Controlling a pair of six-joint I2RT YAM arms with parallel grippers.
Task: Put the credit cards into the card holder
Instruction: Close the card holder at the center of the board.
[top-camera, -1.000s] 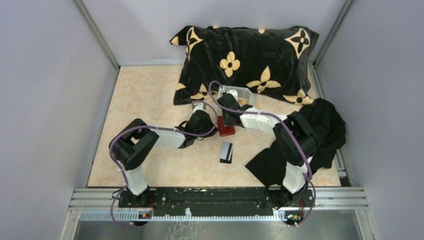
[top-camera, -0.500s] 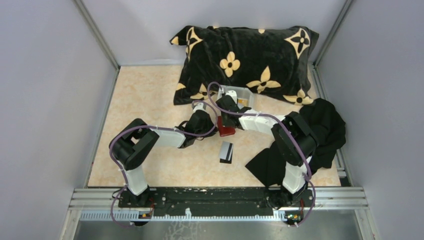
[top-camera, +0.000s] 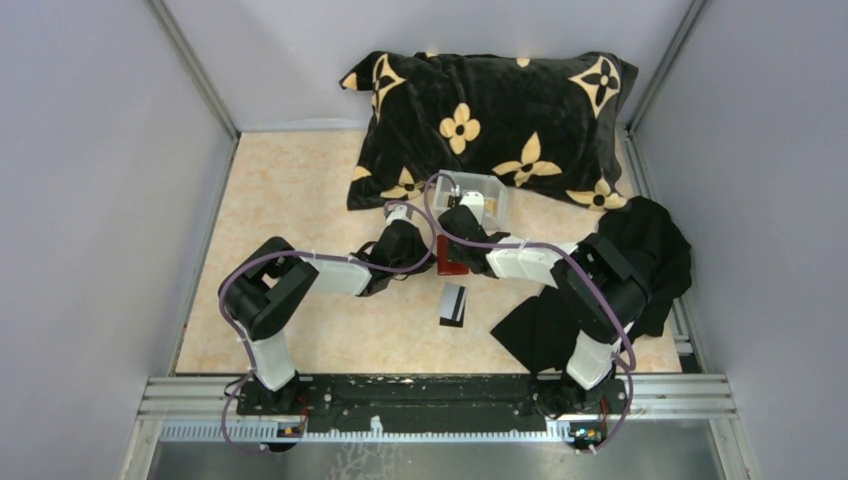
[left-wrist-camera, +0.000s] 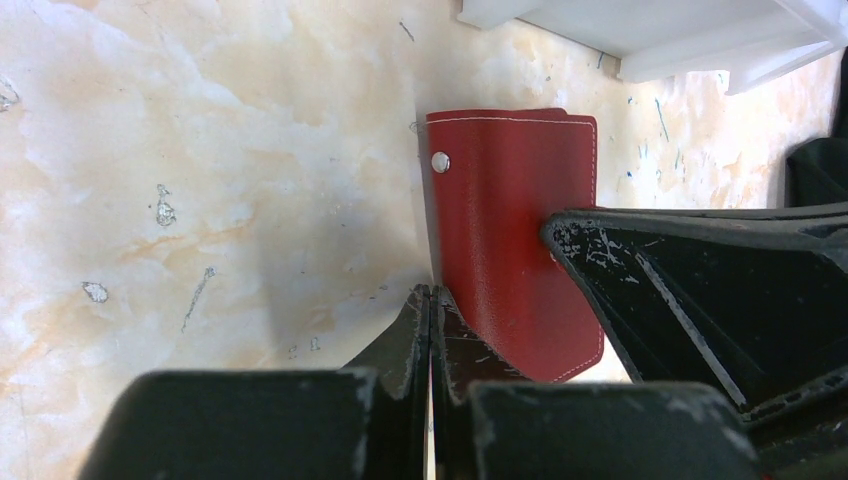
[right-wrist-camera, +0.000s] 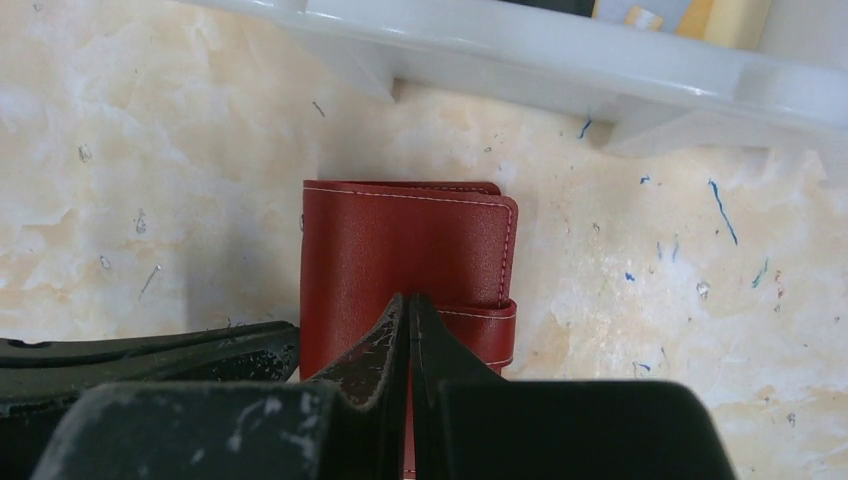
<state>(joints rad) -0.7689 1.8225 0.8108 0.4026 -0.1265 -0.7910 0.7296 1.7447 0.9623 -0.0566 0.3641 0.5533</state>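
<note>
The holder (right-wrist-camera: 400, 245) lies closed near the middle of the tabletop (top-camera: 290, 190), a little toward the far edge and just short of the tray (right-wrist-camera: 560, 60). Both hands meet on it. Our left hand (left-wrist-camera: 430, 295) has its fingers pressed together at one long edge of the holder. Our right hand (right-wrist-camera: 409, 300), fingers likewise pressed together, sits over the cover beside the strap (right-wrist-camera: 480, 318). Whether either one has a thin flap caught between its fingers, we cannot tell. The cards, a silver one on top of a black one (top-camera: 453, 303), lie apart, toward the near edge.

We judge the step to be opening the holder. To do it well, we let one hand pin the body flat while the other works the strap free. We pull away from the snap rather than dragging sideways, since the light case will likely slide on the smooth tabletop toward the tray. We keep the lift low, so the cover folds back with its pockets up, ready for the cards.
</note>
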